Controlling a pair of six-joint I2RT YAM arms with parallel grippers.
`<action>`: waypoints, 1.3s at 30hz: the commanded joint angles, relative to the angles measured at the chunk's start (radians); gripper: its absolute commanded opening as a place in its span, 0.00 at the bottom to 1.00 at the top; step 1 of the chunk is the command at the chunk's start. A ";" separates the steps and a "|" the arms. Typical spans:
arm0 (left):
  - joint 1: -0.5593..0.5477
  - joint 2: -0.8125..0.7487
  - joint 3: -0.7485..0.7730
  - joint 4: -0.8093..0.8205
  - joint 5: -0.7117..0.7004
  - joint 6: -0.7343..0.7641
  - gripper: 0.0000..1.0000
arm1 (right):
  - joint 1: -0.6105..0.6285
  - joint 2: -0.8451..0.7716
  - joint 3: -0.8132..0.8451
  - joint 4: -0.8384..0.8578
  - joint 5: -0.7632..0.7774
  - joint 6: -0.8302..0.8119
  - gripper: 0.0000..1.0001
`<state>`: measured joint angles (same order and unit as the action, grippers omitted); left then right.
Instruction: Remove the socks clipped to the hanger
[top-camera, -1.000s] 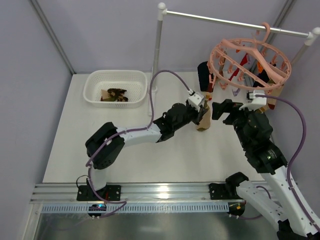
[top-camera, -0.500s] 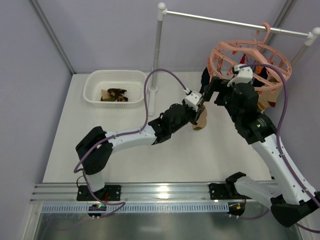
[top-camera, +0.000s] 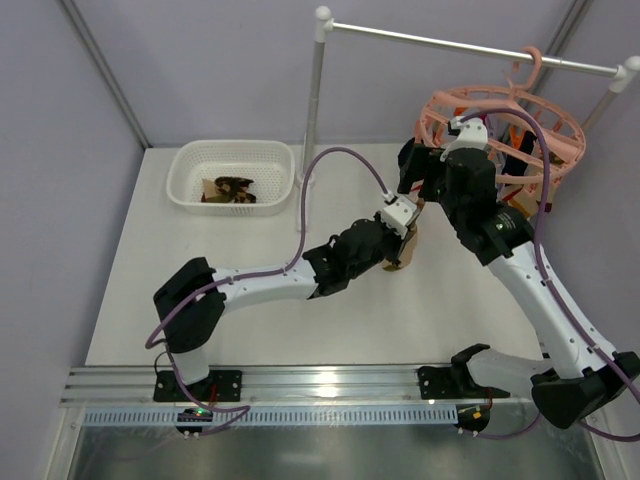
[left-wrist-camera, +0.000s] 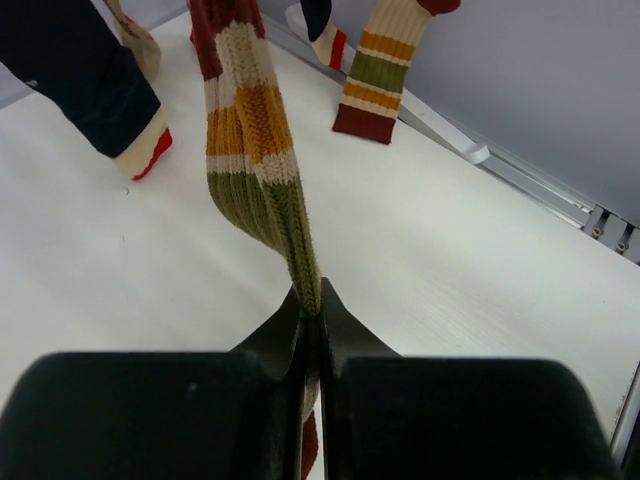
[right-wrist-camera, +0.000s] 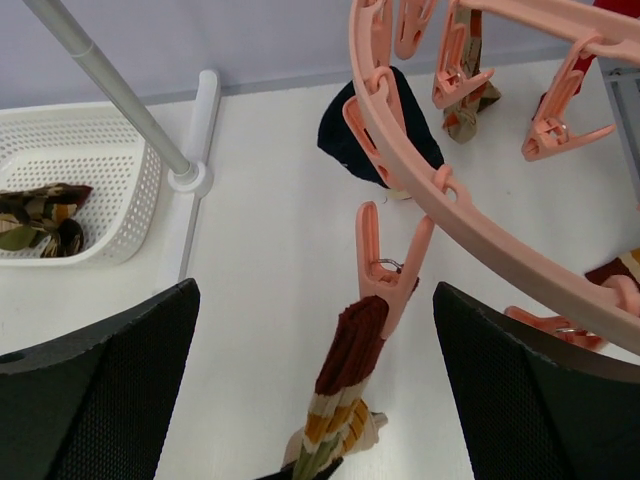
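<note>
The salmon-pink hanger (top-camera: 436, 103) hangs from the white rail at the back right, with several socks clipped under it. One peg (right-wrist-camera: 390, 265) grips the dark red cuff of an olive, orange and cream striped sock (right-wrist-camera: 350, 350). My left gripper (left-wrist-camera: 312, 300) is shut on that sock's middle and pulls it taut; in the top view it (top-camera: 407, 232) is just below the ring. My right gripper (right-wrist-camera: 318, 288) is open, with one finger on each side of the peg and touching neither peg nor sock. A navy sock (right-wrist-camera: 345, 135) hangs behind.
A white basket (top-camera: 232, 146) at the back left holds brown patterned socks (top-camera: 230, 190). The white rail stand's post (right-wrist-camera: 110, 85) rises between basket and hanger. Another striped sock (left-wrist-camera: 375, 80) and a navy, red-tipped sock (left-wrist-camera: 80, 80) dangle near the taut one.
My right arm has swung up and to the left, from beside the hanger to its near-left rim, still open. My left gripper, still holding the striped sock, shifted slightly.
</note>
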<state>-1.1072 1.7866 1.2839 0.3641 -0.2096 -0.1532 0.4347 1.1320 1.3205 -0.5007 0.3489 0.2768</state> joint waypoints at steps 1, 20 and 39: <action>-0.020 -0.035 0.038 -0.004 -0.019 0.033 0.00 | 0.003 0.017 0.025 0.007 -0.011 0.021 0.98; -0.080 -0.038 0.035 -0.010 -0.070 0.078 0.00 | 0.006 0.101 0.029 -0.015 0.209 0.048 0.89; -0.091 -0.007 0.043 -0.028 -0.089 0.076 0.00 | 0.015 0.091 0.000 0.016 0.268 0.048 0.10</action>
<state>-1.1931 1.7866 1.2922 0.3237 -0.2718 -0.0921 0.4431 1.2438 1.3201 -0.5087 0.6044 0.3244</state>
